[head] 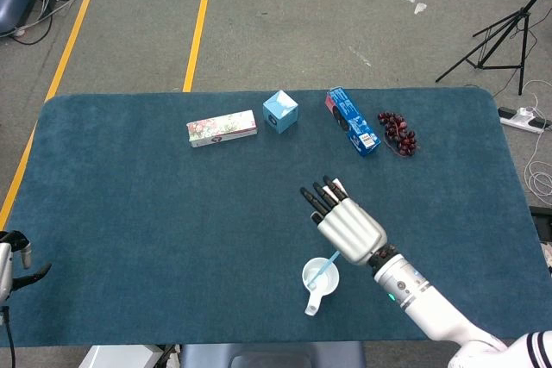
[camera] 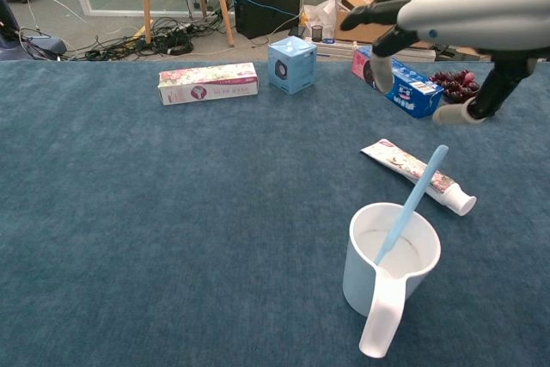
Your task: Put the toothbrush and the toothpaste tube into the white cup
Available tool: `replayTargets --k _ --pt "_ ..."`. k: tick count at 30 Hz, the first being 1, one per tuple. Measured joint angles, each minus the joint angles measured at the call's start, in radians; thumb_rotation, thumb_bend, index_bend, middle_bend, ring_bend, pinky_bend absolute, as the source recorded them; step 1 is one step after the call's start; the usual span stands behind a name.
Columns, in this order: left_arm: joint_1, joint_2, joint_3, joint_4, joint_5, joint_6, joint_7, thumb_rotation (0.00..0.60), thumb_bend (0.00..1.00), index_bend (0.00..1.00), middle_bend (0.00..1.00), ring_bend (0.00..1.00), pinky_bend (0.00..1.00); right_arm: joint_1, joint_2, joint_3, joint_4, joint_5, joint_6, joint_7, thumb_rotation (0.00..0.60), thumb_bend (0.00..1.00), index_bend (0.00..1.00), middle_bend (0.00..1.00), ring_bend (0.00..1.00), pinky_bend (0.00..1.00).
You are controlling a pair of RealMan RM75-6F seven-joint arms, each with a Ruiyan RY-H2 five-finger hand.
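So the blue toothbrush [camera: 411,204] is sitting in the white cup [camera: 391,274], leaning against the rim with its upper end sticking out at a tilt. The cup stands upright on the blue worktop [head: 129,213], handle pointing toward the robot's edge.

The toothpaste tube [camera: 418,175] is not in the cup. It lies flat on the worktop just behind the cup, cap end angled out to the right, not touching it. In the head view the tube is mostly hidden under the robot hand.

The right robot hand [head: 347,224] hovers above that tube, just past the cup, palm down, fingers stretched out and spread, holding nothing. So it's released, empty. In the chest view you only see its underside up at the top right [camera: 468,6].

The left robot hand [head: 12,258] barely pokes in, far off to the left of the cup at the worktop's edge. Only part of it shows, but I can tell it's partly open, holding nothing.

Well behind the cup, along the far side: a flowery long box [head: 222,128], a light blue cube box [head: 280,111], a dark blue box [head: 352,121] and a bunch of dark grapes [head: 398,133].
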Motion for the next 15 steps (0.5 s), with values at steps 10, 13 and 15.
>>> replayTargets --k 10,13,15 --pt "-0.002 -0.001 0.0 0.001 -0.004 -0.005 0.001 0.6 0.0 0.79 0.51 0.38 0.37 -0.106 0.069 0.005 0.125 0.006 0.005 0.178 0.6 0.19 0.38 0.02 0.0 0.0" --pt "-0.002 -0.002 0.001 0.0 -0.002 -0.005 0.003 0.6 0.0 0.79 0.51 0.38 0.37 -0.13 0.078 -0.004 0.154 0.026 -0.016 0.204 0.6 0.19 0.38 0.02 0.0 0.0" --pt "-0.002 -0.002 0.002 0.0 -0.002 -0.007 0.005 0.6 0.0 0.79 0.51 0.38 0.37 -0.141 0.079 -0.012 0.176 0.04 -0.031 0.213 0.6 0.19 0.38 0.02 0.0 0.0"
